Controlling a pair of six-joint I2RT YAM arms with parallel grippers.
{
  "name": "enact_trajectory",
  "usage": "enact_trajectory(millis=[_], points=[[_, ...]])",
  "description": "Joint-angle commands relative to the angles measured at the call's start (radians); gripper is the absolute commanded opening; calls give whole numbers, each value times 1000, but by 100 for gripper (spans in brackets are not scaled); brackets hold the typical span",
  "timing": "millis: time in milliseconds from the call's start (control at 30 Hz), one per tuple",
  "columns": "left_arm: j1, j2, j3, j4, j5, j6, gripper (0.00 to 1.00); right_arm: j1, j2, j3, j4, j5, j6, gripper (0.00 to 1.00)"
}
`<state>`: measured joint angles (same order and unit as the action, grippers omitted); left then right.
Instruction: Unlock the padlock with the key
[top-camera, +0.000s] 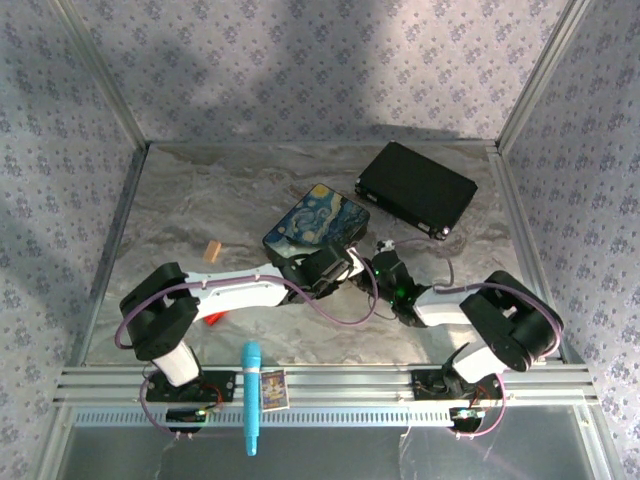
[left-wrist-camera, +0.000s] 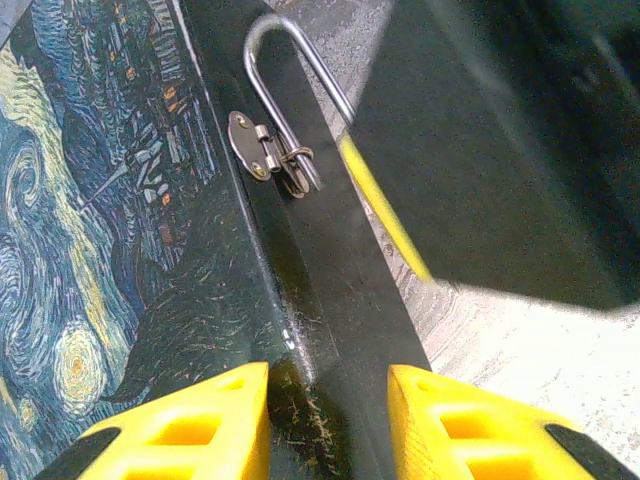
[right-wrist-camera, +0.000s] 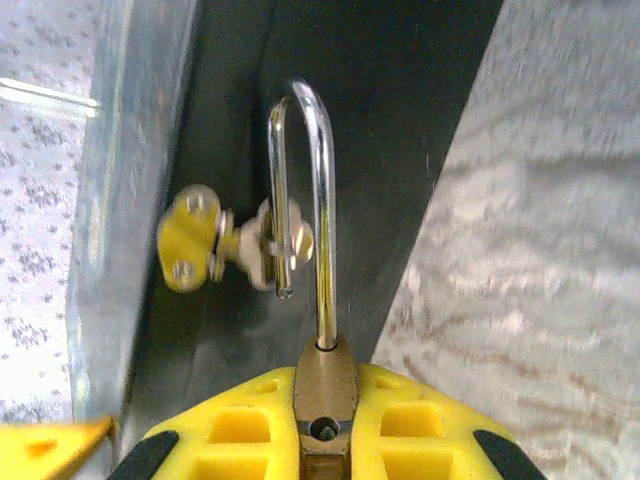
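Overhead light, soft shadows on walls; wrist pics blurry up close, shackle (right-wrist-camera: 322, 200) glare.

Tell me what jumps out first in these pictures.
The Starry Night box at the table's middle, with both arms converging on its near right corner. There the right gripper pinches the brass padlock, whose shackle stands open, one leg free, threaded through the box's hasp. The left gripper straddles the box's edge.

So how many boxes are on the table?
2: the painted box mid-table, just beyond both hands, and the black box at the far right. Others may hide under the arms.
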<state>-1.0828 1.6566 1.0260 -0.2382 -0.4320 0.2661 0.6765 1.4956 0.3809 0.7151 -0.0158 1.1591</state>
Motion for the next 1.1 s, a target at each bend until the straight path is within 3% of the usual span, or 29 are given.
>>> enact_trajectory(millis=[0,533,900,1033,1067], points=[[-19,59,-84,-241,143,-41,33,-32,15,25,61,-16,-16,3],[-5,40,-117,-230,53,-82,34,-113,160,4,143,-259,-22,3],[12,-11,-139,-219,-42,-89,38,-194,102,-7,-162,-359,-108,3],[12,-22,-134,-217,-87,-105,48,-225,116,6,-267,-408,-161,4],[14,-25,-132,-216,-101,-113,56,-229,120,23,-321,-420,-188,4]])
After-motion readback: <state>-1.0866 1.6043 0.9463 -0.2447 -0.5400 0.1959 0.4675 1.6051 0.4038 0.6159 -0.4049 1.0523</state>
